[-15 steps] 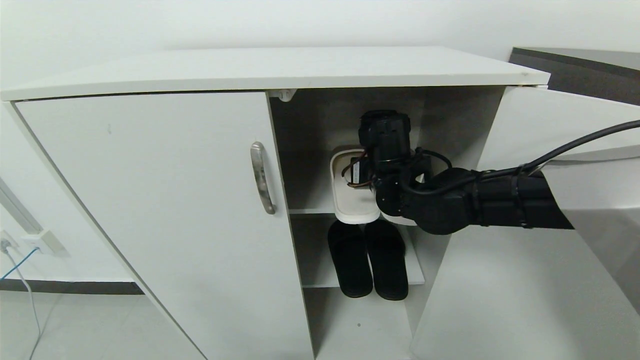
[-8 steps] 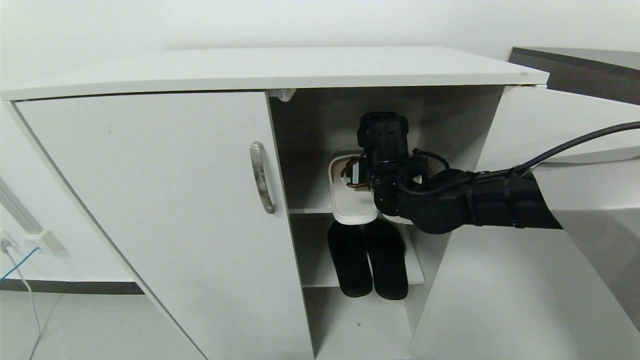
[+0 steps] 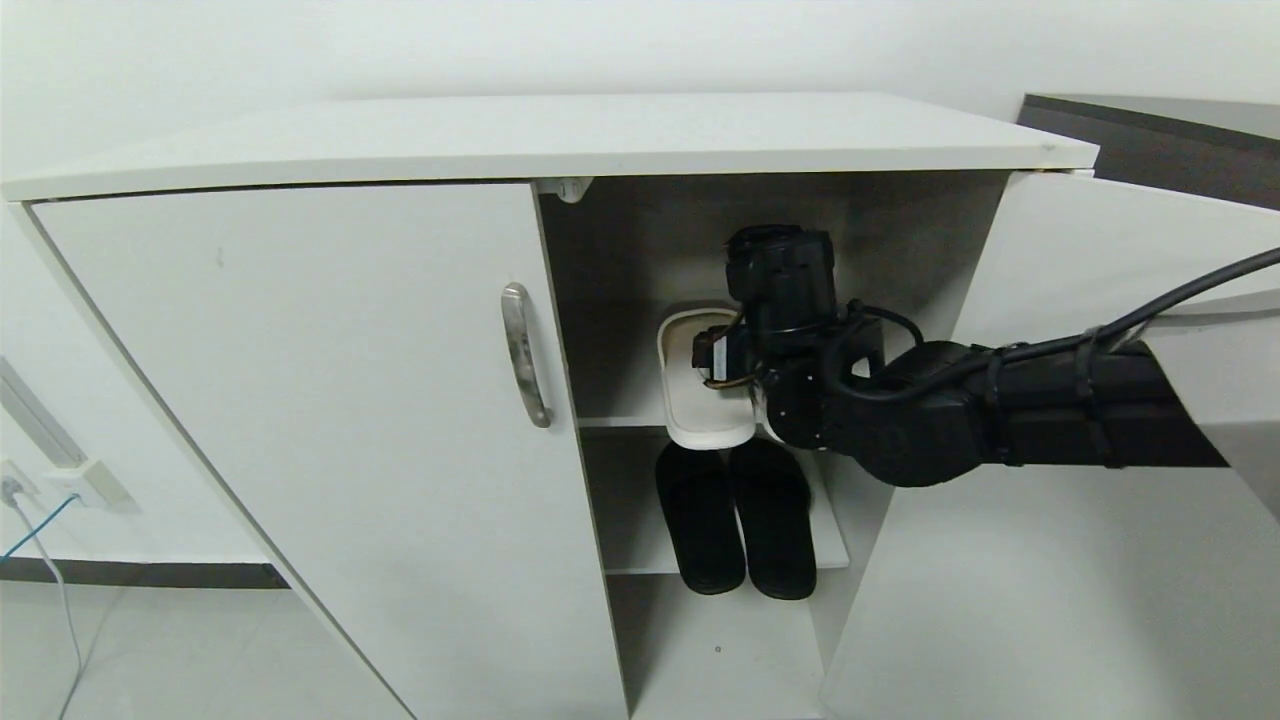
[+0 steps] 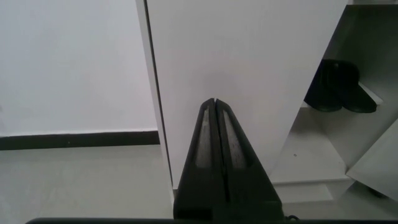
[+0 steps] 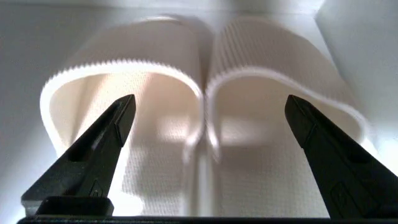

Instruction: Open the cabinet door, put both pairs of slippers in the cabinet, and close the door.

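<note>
Left door [image 3: 300, 420] shut — open right bay [image 3: 640, 250] crowded by white slippers [image 3: 700, 400] above, black slippers [image 3: 770, 520] below.

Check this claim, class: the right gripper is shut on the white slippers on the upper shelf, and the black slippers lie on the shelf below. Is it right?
No. The right gripper is open, not shut: the right wrist view shows its fingers spread wide before the white slippers. The rest is right.

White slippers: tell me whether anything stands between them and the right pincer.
Nothing visible does. The right pincer is open directly in front of the white slippers, which lie side by side on the upper shelf.
</note>
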